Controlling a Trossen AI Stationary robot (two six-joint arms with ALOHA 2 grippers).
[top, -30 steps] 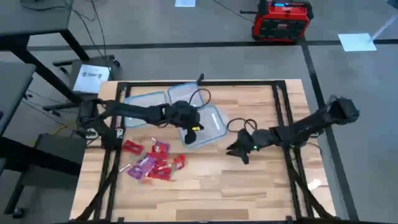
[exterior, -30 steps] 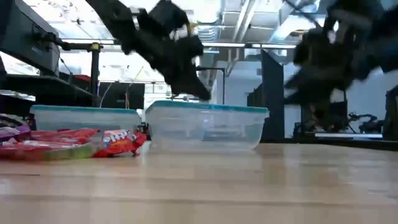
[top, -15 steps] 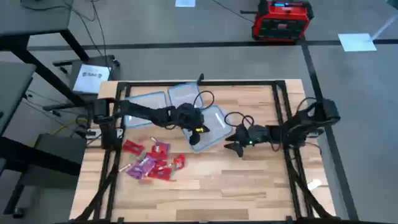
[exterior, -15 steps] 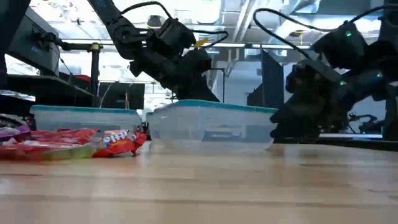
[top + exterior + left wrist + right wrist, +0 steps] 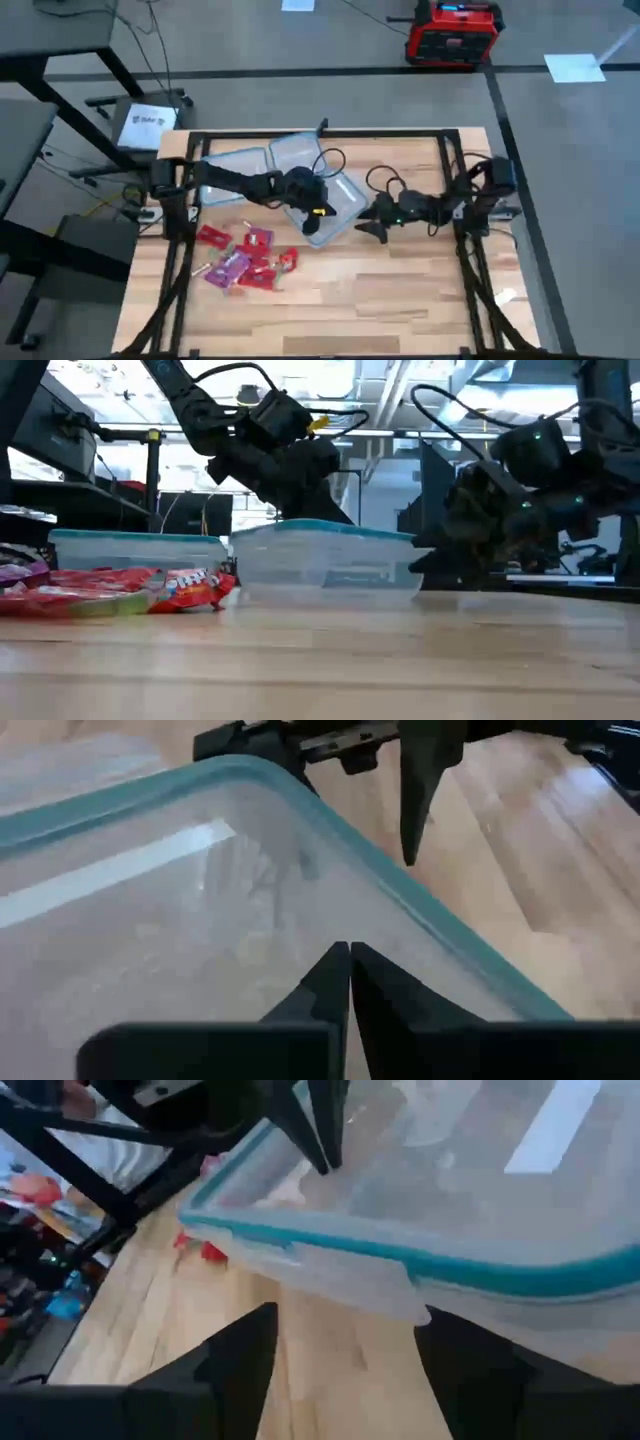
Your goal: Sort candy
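The candy (image 5: 245,260) is a heap of small red, pink and purple wrapped pieces on the table's left half, also in the low view (image 5: 100,590). A clear tub with a bluish rim (image 5: 338,195) (image 5: 320,560) stands at the table's middle. My left gripper (image 5: 312,208) (image 5: 350,958) is shut and reaches down over that tub. My right gripper (image 5: 366,227) (image 5: 345,1340) is open, low at the tub's right end, with one finger on either side of the rim's tab (image 5: 355,1285). My left gripper is over the clear tub with its shut fingers (image 5: 335,975) slanting down from above to about the height of the tub's rim, near the wall that faces the right arm. The tub stands on the table. Whether my right gripper touches the tab cannot be told.
Two more clear bluish-rimmed containers (image 5: 235,165) (image 5: 297,150) lie at the far left of the table, one showing in the low view (image 5: 135,548). Black frame bars run along the table's edges. Bare wood stretches across the near half and to the right of the tub.
My right gripper has moved down and toward the table's left, up to the tub's right end, while its arm folded back. My left gripper has come down over the tub. The tub has shifted and turned a little on the table.
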